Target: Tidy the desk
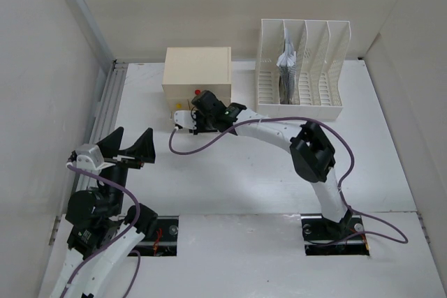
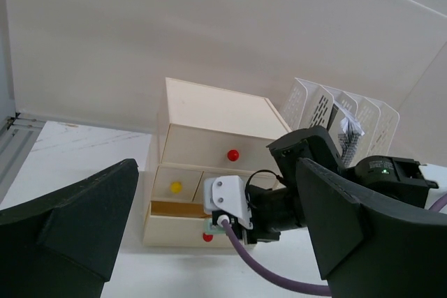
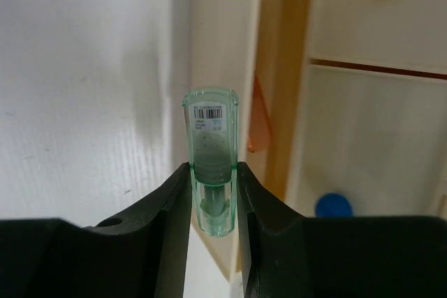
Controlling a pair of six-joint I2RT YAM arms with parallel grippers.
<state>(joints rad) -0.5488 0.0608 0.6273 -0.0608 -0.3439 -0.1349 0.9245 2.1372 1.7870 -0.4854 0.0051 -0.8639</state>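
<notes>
right hand (image 3: 211,169) clamps green tube (image 3: 211,120), long axis along the fingers, tip facing drawer box (image 1: 197,68) at far side of surface (image 1: 244,186); open drawer (image 2: 174,208) just beside tip. left hand (image 1: 131,146) wide, empty, well apart.

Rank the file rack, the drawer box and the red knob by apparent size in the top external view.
Largest to smallest:
1. file rack
2. drawer box
3. red knob
No two look alike in size.
</notes>
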